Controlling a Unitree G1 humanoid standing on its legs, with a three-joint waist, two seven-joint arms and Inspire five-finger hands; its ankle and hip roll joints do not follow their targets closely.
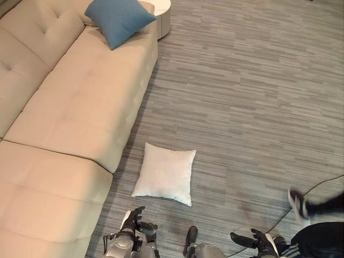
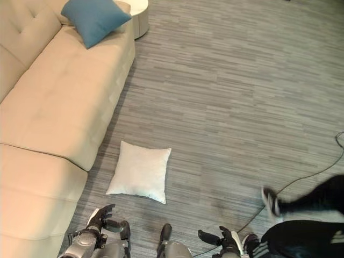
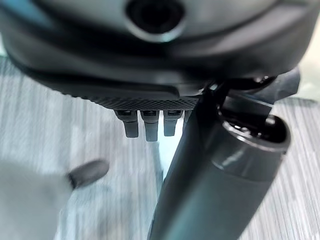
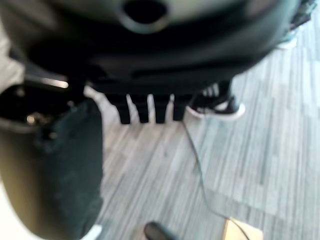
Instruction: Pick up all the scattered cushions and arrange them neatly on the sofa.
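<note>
Lying on the floor (image 1: 252, 91) just beside the sofa (image 1: 70, 118), white cushion (image 1: 165, 173) awaits pickup, blue cushion (image 1: 118, 20) already on sofa's far end, w/ left hand (image 1: 131, 219) & right hand (image 1: 252, 239) both relaxed, empty.

White cushion (image 1: 165, 173) — floor (image 1: 242, 107), beside sofa (image 1: 70, 113)

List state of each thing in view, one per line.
white cushion: flat on the floor beside the sofa, not held
blue cushion: on the sofa, propped at its far end
sofa: middle seat bare
left hand: open, low above the floor, holding nothing
right hand: open, low above the floor, holding nothing
round white table: past the sofa's far end
person's shoe: raised off the floor
</note>
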